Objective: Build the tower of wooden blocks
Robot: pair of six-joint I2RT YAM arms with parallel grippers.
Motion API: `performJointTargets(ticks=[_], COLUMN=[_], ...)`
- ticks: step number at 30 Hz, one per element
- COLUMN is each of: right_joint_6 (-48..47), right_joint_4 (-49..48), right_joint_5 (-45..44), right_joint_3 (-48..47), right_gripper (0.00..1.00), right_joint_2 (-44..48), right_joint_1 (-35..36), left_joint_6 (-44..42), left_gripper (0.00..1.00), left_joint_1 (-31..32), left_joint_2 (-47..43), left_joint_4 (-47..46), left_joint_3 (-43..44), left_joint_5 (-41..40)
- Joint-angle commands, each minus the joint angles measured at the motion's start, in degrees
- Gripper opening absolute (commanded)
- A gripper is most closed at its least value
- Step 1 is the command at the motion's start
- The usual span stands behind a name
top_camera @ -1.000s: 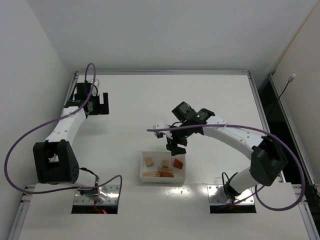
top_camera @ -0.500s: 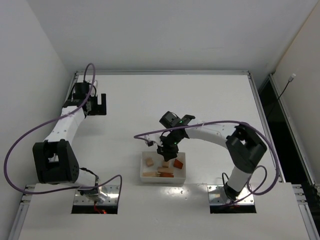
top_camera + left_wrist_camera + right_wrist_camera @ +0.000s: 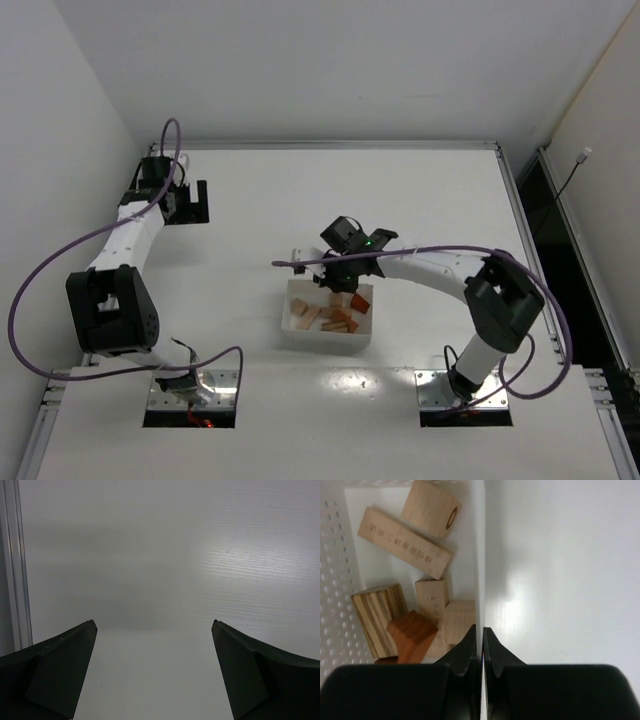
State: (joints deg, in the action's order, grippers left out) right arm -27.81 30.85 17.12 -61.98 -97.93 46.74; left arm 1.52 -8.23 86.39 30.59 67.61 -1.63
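We see the right gripper (image 3: 479, 631) pinched on the tray (image 3: 479, 540) wall, wood blocks (image 3: 405, 542) just inside, possibly touching it; the left gripper (image 3: 155, 625) is spread wide and empty.

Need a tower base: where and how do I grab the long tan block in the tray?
Probably come straight down and pinch the long tan block across its narrow width, jaws on its two long sides. It lies flat and diagonal; favour the half away from the holed block, which crowds its other half. The right gripper is shut on the tray wall, so release first.
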Motion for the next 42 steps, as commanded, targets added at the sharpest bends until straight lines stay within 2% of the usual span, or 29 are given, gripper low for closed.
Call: performJointTargets(ticks=[1, 3, 5, 6, 8, 9, 11, 12, 14, 15, 16, 18, 19, 21, 26, 33, 38, 42], right_joint_6=[8.4, 9.3, 7.4, 3.2, -4.5, -13.2, -21.9, -25.6, -36.1, -40.7, -51.0, -60.8, -69.7, -76.7, -78.3, -80.9, -81.7, -82.3], right_joint_4=[-9.5, -15.2, -20.8, -23.7, -30.3, -42.8, -53.7, -62.4, -71.7, -85.3, -93.3, -108.6, -121.9, -133.5, -134.9, -134.9, -134.9, -134.9], right_joint_5=[-19.5, -32.3, -41.6, -49.0, -53.7, -58.3, -60.7, -61.3, -63.0, -63.0, -63.0, -61.5, -60.6, -56.5, -57.0, -58.7, -56.2, -55.9], right_joint_3=[-1.9, -3.3, -5.8, -5.8, -4.7, -2.7, 2.7, 4.0, 7.7, 11.2, 12.7, 14.5, 14.5, 12.5, 7.5, 6.6, 16.5, 17.8], right_gripper=[0.0, 0.0, 0.0, 0.0, 0.0, 0.0, 0.0, 0.0, 0.0, 0.0, 0.0, 0.0, 0.0, 0.0, 0.0, 0.0, 0.0, 0.0], right_joint_2=[9.3, 10.2, 9.3, 8.7, 6.8, 6.8, 5.3, 3.4, 0.7, -1.1, -5.7, -11.5, -14.5, -23.2, -24.4, -19.0, -16.7, -14.7], right_joint_1=[-0.2, -0.2, -0.2, -0.2, -0.8, -0.8, -0.8, -0.8, -0.8, -0.8, -0.8, -0.8, -0.8, -1.9, -1.9, 0.4, 1.7, 2.8], left_joint_6=[2.4, 3.4, 2.4, 2.3, 3.5, 3.5, 4.3, 4.3, 5.0, 5.0, 5.0, 5.0, 5.0, 5.6, 5.6, 5.6, 6.1, 6.1], left_gripper=[0.99, 0.99, 0.99, 0.99, 0.99, 0.99, 0.99, 0.99, 0.99, 0.99, 0.99, 0.99, 0.99, 0.99, 0.99, 0.99, 0.99, 0.99], left_joint_1=[-0.4, -0.4, -0.4, -0.4, -0.4, -0.4, -0.4, -0.4, -1.0, -1.0, -1.7, -2.3, -2.3, -2.9, -4.2, -4.2, -4.2, -4.2], left_joint_2=[1.1, 1.7, 1.7, 1.7, 1.7, 1.7, 2.3, 2.3, 2.3, 2.3, 2.3, 1.0, 1.0, 0.4, -0.2, -0.7, -0.1, 0.7], left_joint_4=[1.2, 2.4, 2.4, 2.4, 1.8, 1.8, 3.3, 3.3, 3.3, 3.3, 3.3, 3.3, 3.3, 3.3, 3.3, 2.8, 2.8, 2.8], left_joint_3=[4.6, 5.6, 6.1, 6.1, 6.1, 6.1, 7.5, 8.2, 8.2, 8.2, 8.2, 7.7, 7.1, 6.6, 6.0, 6.6, 6.7, 7.2], left_joint_5=[2.2, 2.2, 3.9, 3.9, 3.4, 3.4, 2.5, 1.5, 0.2, 0.2, 0.2, 0.2, 0.2, 1.0, 2.2, 2.9, 4.3, 5.4])
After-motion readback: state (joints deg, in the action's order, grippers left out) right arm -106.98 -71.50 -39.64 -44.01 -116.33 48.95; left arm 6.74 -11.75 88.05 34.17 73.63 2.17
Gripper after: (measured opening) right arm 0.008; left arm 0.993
